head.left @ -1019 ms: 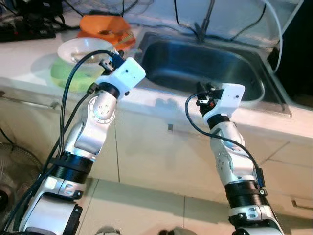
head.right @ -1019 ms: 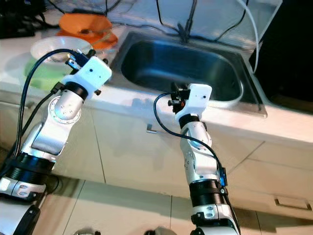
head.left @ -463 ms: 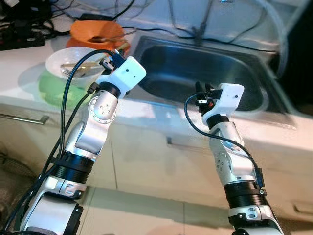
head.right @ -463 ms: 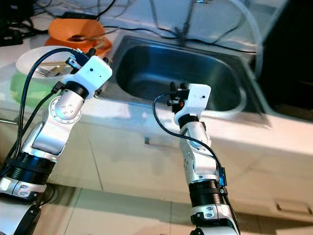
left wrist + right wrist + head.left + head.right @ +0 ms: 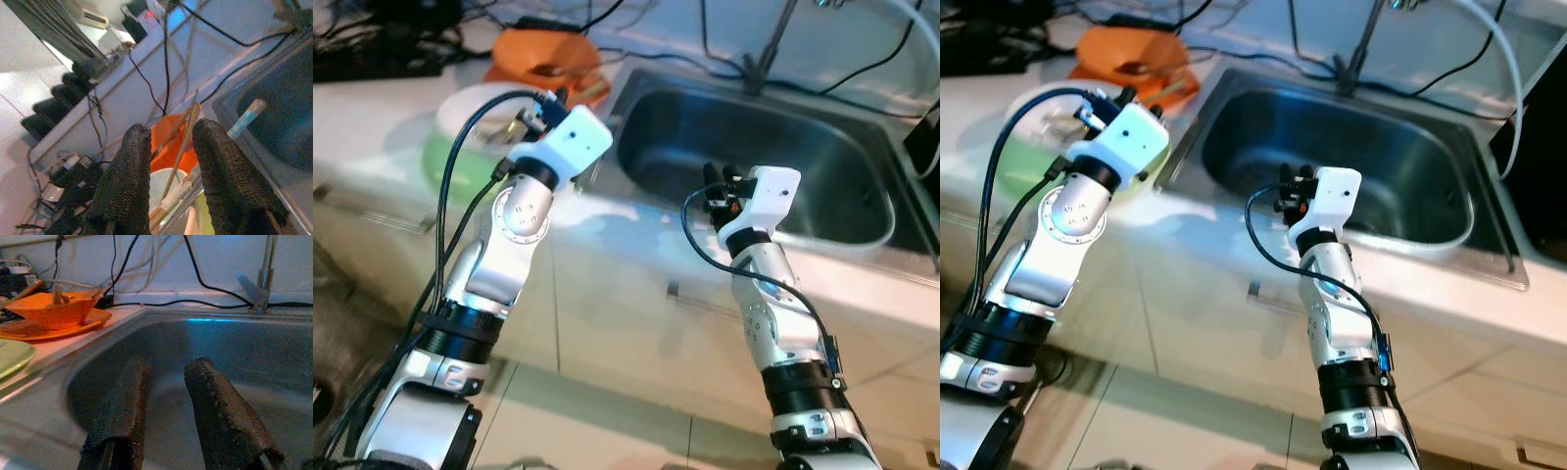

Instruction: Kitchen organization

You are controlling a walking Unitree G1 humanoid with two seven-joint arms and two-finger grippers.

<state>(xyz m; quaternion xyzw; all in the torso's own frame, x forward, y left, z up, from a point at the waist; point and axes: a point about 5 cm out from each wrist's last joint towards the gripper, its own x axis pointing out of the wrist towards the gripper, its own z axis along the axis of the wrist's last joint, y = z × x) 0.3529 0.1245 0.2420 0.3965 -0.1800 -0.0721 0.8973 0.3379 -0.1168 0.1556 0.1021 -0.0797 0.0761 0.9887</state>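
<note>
Two Grippers Raised at the Sink

Both are parted and hold nothing. Left gripper (image 5: 168, 181) is above the white bowl (image 5: 475, 106) on the green plate (image 5: 438, 166), near the orange bowl (image 5: 51, 309). Right gripper (image 5: 164, 406) is at the sink's (image 5: 1332, 147) near rim.

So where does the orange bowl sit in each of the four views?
Left eye view: orange bowl at top, left of the sink.
Right eye view: top left.
Left wrist view: between the left gripper's fingers.
Right wrist view: far left, beyond the right gripper.
Shared landmark: the sink.
</note>
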